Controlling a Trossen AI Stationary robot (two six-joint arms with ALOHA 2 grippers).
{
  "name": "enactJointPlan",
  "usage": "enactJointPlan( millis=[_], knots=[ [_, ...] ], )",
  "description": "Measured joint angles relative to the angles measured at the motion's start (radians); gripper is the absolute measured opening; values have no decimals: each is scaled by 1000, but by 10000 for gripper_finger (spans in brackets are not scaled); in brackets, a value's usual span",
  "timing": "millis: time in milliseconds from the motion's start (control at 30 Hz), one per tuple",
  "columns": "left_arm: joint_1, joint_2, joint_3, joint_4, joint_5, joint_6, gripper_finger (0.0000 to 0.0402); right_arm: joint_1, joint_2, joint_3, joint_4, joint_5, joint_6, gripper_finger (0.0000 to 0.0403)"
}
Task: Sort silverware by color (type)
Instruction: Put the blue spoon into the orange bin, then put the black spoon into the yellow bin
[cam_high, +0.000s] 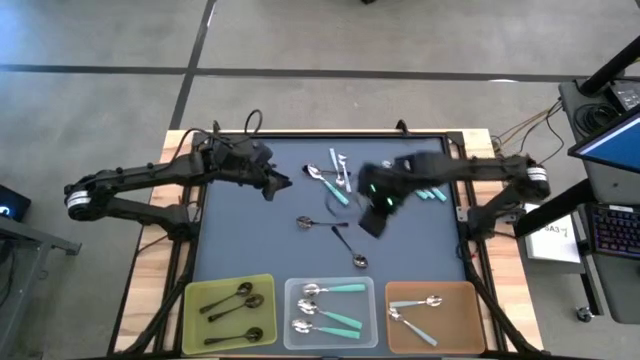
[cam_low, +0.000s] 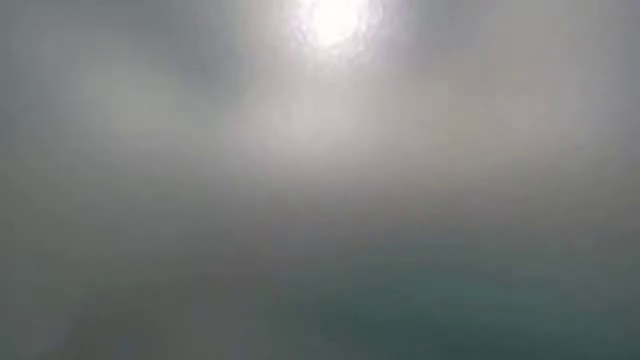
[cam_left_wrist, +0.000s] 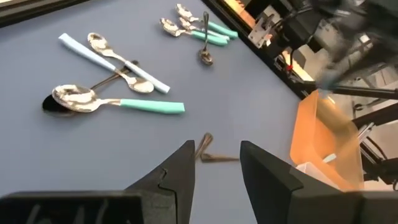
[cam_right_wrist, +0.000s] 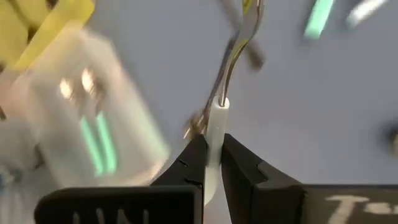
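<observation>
Loose spoons (cam_high: 335, 180) lie on the dark mat, with teal, light-blue and thin dark handles. Two dark spoons (cam_high: 345, 240) rest nearer the trays, and teal ones (cam_high: 431, 194) lie to the right. My right gripper (cam_high: 373, 218) is over the mat's middle, shut on a pale-handled spoon (cam_right_wrist: 219, 118). My left gripper (cam_high: 280, 184) hovers open at the mat's far left. In its wrist view the left gripper (cam_left_wrist: 216, 157) stands above a thin dark piece (cam_left_wrist: 208, 149). The low view shows only haze. My right gripper holds the spoon by its pale plastic handle (cam_right_wrist: 217, 124), pinched between the two fingers (cam_right_wrist: 193, 158). The fingers lie along the spoon. The metal shaft and bowl end (cam_right_wrist: 247, 25) stick out ahead of the fingertips, and the spoon looks lifted off the mat.
Three trays line the near edge: a yellow tray (cam_high: 192, 300) with dark spoons, a clear tray (cam_high: 291, 292) with teal-handled spoons, and an orange tray (cam_high: 478, 300) with pale-handled ones. Bare mat lies between the trays and the loose spoons. Cables and a keyboard (cam_high: 610, 230) sit off the table's right.
</observation>
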Motion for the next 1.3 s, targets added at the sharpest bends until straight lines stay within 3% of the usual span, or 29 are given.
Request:
enactJointPlan(
  millis=[367,667,800,933,1133,1300],
  knots=[
    [-2,3,0,-27,22,-10,110,497,-58,-38,-30,2,423,19],
    [-5,3,0,-30,42,-16,110,748,-35,-261,81,-20,705,19],
    [-6,3,0,-31,49,-22,110,802,-39,-374,240,-43,800,21],
    [-11,3,0,-37,49,-34,110,807,-39,-430,329,-41,869,64],
    [-13,3,0,-112,95,52,110,800,-42,-436,296,-42,812,137],
    [-33,33,0,-121,131,127,110,763,-43,-402,237,-31,697,158]
  ],
)
